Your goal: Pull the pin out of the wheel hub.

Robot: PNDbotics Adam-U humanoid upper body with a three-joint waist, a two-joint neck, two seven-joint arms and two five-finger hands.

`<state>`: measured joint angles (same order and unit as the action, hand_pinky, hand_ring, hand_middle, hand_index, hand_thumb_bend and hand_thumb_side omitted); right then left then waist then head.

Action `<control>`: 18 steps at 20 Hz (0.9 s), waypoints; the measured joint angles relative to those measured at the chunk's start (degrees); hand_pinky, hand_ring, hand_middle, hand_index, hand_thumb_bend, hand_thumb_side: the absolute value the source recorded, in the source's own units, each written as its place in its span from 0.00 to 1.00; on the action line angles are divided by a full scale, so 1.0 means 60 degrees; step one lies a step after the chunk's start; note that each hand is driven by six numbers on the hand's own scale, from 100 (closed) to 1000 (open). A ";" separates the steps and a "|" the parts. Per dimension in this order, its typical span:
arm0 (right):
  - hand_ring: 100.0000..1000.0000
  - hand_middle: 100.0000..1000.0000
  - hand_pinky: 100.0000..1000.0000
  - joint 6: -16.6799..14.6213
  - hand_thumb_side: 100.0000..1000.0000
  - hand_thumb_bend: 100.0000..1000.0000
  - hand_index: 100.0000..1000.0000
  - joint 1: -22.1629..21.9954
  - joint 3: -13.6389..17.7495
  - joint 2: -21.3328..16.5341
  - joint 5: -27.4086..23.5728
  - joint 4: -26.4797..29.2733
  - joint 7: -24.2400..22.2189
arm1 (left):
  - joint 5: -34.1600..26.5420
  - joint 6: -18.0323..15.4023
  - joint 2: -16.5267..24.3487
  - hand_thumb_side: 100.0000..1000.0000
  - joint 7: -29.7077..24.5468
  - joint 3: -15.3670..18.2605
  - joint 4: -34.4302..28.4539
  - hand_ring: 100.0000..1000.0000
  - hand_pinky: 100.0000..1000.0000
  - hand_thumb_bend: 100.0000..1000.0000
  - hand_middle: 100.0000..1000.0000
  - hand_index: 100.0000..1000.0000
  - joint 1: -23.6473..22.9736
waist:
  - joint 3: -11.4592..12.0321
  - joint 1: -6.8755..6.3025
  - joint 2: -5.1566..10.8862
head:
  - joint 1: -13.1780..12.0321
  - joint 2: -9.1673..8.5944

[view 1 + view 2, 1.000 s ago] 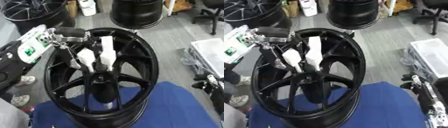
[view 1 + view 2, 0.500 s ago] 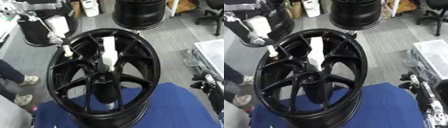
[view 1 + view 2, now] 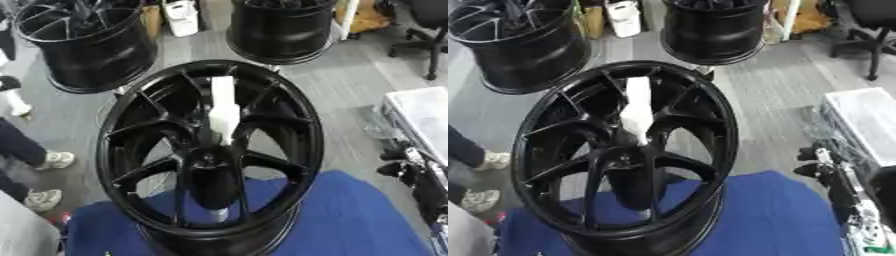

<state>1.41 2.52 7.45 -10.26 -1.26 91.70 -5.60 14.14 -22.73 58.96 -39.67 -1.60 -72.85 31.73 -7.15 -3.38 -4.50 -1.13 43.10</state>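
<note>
Wheel hub stood upright on the blue cloth in the left eye view, white pin lying along an upper spoke, its lower tip at the hub centre. I saw neither robot hand here, so couldn't tell their state. Right eye view: same, pin seated at centre; dark, partly metallic hardware at the lower right edge was too unclear to call. My call: grip the pin low near the centre and pull straight along its axis, not sideways, so the wheel doesn't tip.

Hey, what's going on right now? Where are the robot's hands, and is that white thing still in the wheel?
No hand over the wheel. White piece still lying at the hub. Nothing blocking it.
</note>
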 measured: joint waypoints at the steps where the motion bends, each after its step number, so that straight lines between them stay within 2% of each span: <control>1: 0.50 0.55 0.67 0.0002 0.77 0.00 0.64 0.0002 0.0000 0.0001 0.0000 0.0000 0.0003 | 0.0156 0.0104 -0.0031 0.10 0.0050 0.0268 0.0269 0.64 0.73 0.62 0.62 0.71 -0.0267 | -0.0016 0.0012 -0.0005 | 0.0000 0.0000; 2: 0.50 0.55 0.67 0.0003 0.77 0.00 0.64 0.0002 -0.0001 0.0001 0.0000 0.0000 0.0003 | 0.0317 0.0223 -0.0125 0.27 0.0114 0.0507 0.0534 0.71 0.75 0.77 0.71 0.80 -0.0520 | -0.0041 0.0023 -0.0006 | -0.0005 0.0000; 3: 0.50 0.55 0.67 0.0003 0.77 0.00 0.64 0.0002 -0.0003 0.0001 0.0000 -0.0001 0.0003 | 0.0476 0.0353 -0.0272 0.35 0.0206 0.0720 0.0789 0.72 0.76 0.84 0.75 0.85 -0.0764 | -0.0065 0.0034 -0.0007 | -0.0025 0.0000; 4: 0.50 0.55 0.67 0.0004 0.77 0.00 0.64 0.0003 -0.0010 0.0004 0.0000 -0.0001 0.0000 | 0.0626 0.0488 -0.0443 0.36 0.0319 0.0916 0.1041 0.73 0.76 0.85 0.75 0.85 -0.1010 | -0.0104 0.0049 -0.0007 | -0.0057 0.0001; 5: 0.50 0.55 0.67 0.0003 0.77 0.00 0.64 0.0002 -0.0013 0.0006 0.0000 -0.0002 -0.0007 | 0.0778 0.0599 -0.0634 0.42 0.0440 0.1099 0.1257 0.74 0.77 0.87 0.78 0.87 -0.1272 | -0.0150 0.0063 -0.0007 | -0.0095 0.0003; 8: 0.50 0.55 0.67 -0.0005 0.77 0.00 0.64 0.0001 -0.0017 0.0059 0.0000 -0.0003 -0.0027 | 0.1013 0.0708 -0.1273 0.47 0.0851 0.1707 0.1386 0.72 0.75 0.79 0.76 0.86 -0.1884 | -0.0186 0.0131 -0.0006 | -0.0171 0.0009; 13: 0.50 0.55 0.67 -0.0015 0.77 0.00 0.64 -0.0001 -0.0018 0.0096 -0.0001 -0.0006 -0.0038 | 0.0555 0.0396 -0.2471 0.48 0.1637 0.2958 0.0423 0.64 0.70 0.59 0.67 0.80 -0.2366 | -0.0105 0.0207 -0.0006 | -0.0196 0.0019; 16: 0.50 0.55 0.67 -0.0017 0.77 0.00 0.64 -0.0001 -0.0016 0.0169 -0.0008 -0.0006 -0.0036 | 0.0098 0.0282 -0.3252 0.48 0.2125 0.3758 -0.0347 0.58 0.67 0.54 0.61 0.76 -0.2785 | -0.0045 0.0303 -0.0019 | -0.0196 0.0022; 18: 0.50 0.55 0.67 -0.0019 0.77 0.00 0.64 -0.0001 -0.0015 0.0203 -0.0014 -0.0007 -0.0033 | -0.0227 0.0411 -0.3776 0.47 0.2454 0.4300 -0.0859 0.58 0.67 0.54 0.60 0.75 -0.3154 | 0.0022 0.0385 -0.0050 | -0.0193 0.0022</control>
<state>1.30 2.51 7.36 -9.04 -1.34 91.66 -5.80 12.78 -20.26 36.31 -24.95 24.21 -78.00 12.80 -7.01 -1.07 -4.80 -2.29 43.23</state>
